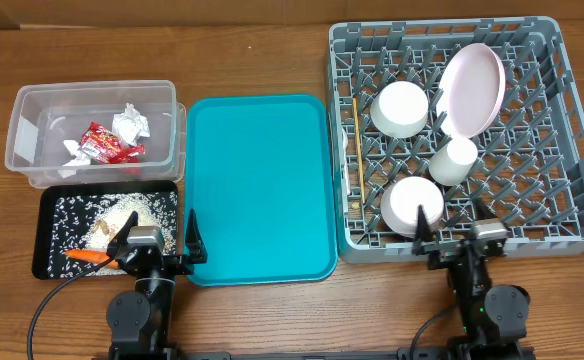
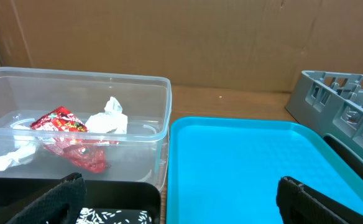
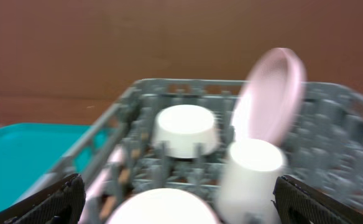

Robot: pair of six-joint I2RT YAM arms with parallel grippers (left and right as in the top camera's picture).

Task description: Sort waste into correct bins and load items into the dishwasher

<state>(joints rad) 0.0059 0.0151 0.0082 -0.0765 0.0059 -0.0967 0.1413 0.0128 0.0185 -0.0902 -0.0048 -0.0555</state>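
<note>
The clear tub (image 1: 24,130) holds a red wrapper (image 1: 110,146) and white paper wads (image 1: 130,122). In front of it, the black tray (image 1: 40,235) carries rice, tan scraps and an orange carrot (image 1: 87,256). My left gripper (image 1: 158,240) hangs open over the black tray's right end, nothing between its fingers. The grey dish rack (image 1: 572,235) holds a pink plate (image 1: 472,88), two white bowls (image 1: 400,108) (image 1: 410,205), a cup (image 1: 452,160) and a chopstick (image 1: 355,140). My right gripper (image 1: 462,235) stands open and empty at the rack's front edge.
A bare teal tray (image 1: 262,190) lies between the bins and the rack. The left wrist view shows the tub (image 2: 150,93), wrapper (image 2: 63,121), teal tray (image 2: 250,162) and rack corner (image 2: 343,102). The right wrist view is blurred, with plate (image 3: 271,93) and cup (image 3: 253,174).
</note>
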